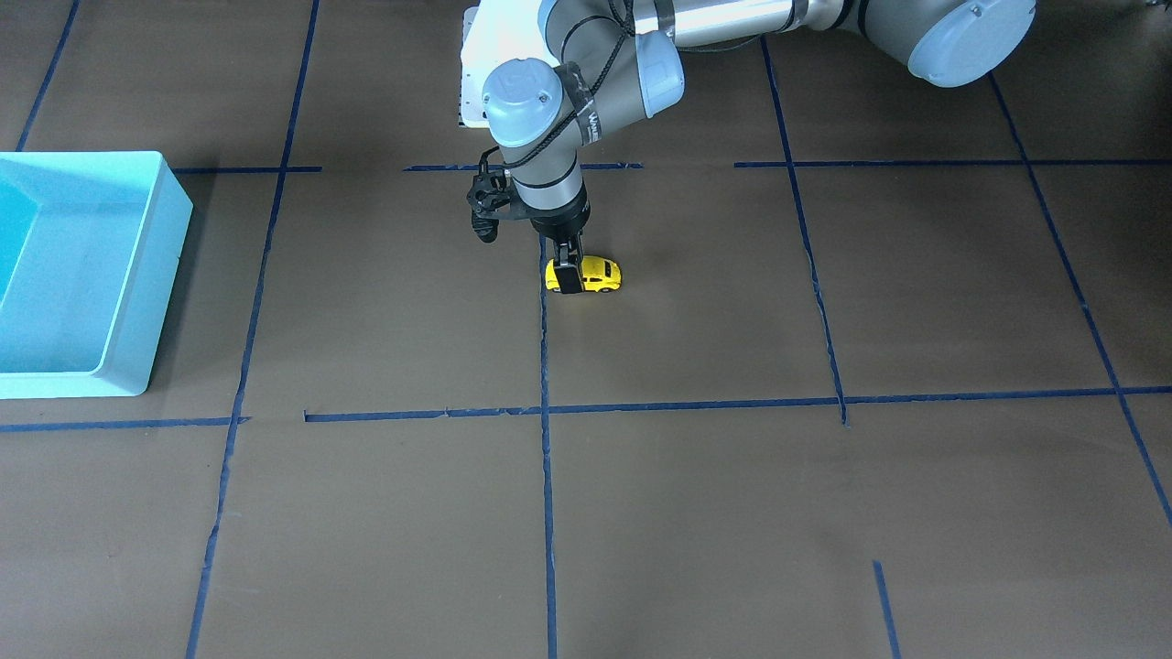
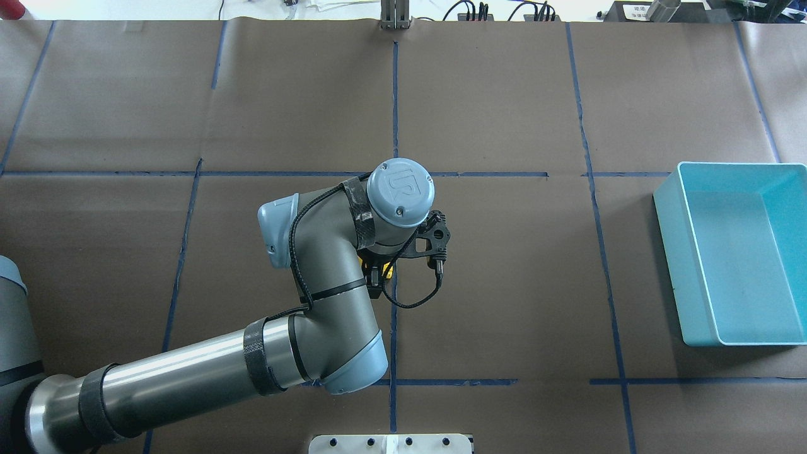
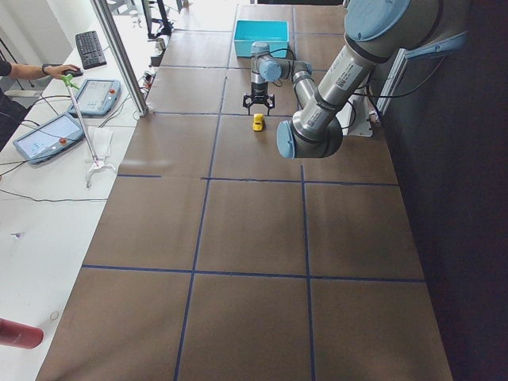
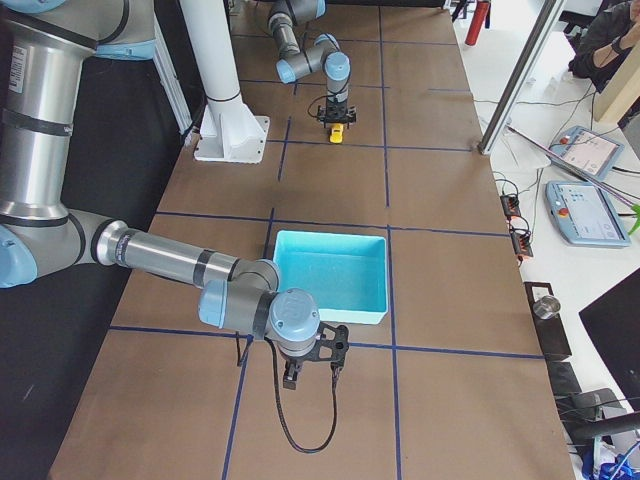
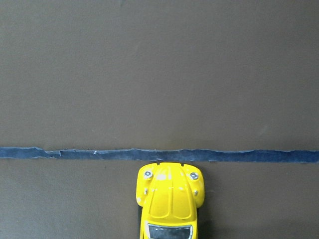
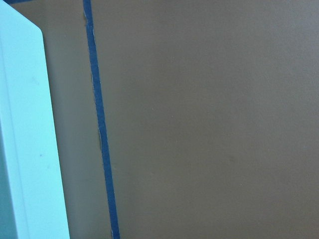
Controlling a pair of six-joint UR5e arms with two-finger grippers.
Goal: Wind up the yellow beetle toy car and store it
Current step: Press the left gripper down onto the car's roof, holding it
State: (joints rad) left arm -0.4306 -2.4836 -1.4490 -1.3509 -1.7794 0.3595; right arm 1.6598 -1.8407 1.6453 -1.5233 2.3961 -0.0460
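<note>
The car (image 1: 586, 275) sits on its wheels near the middle of the brown worktop (image 1: 696, 513), just beside a blue tape line (image 1: 547, 348) that runs across the paper. The left claw (image 1: 569, 275) points straight down over the car, its dark fingers (image 1: 569, 275) straddling the body at one end, wide open about the car's sides and not closed on it. In the overhead view the left arm's wrist hides nearly all of the car (image 2: 386, 270), only a sliver of yellow showing beside the fingers. The left wrist view shows the car's rounded bonnet (image 5: 168, 195) and the top of its windscreen at the bottom edge, the nose touching the tape line (image 5: 159, 155). The turquoise bin (image 2: 731, 252) stands well apart at the right end of the worktop. The right claw (image 4: 312, 368) hangs near the bin (image 4: 333, 273), just beyond its near wall, and whether it is wide or narrow I cannot tell.
</note>
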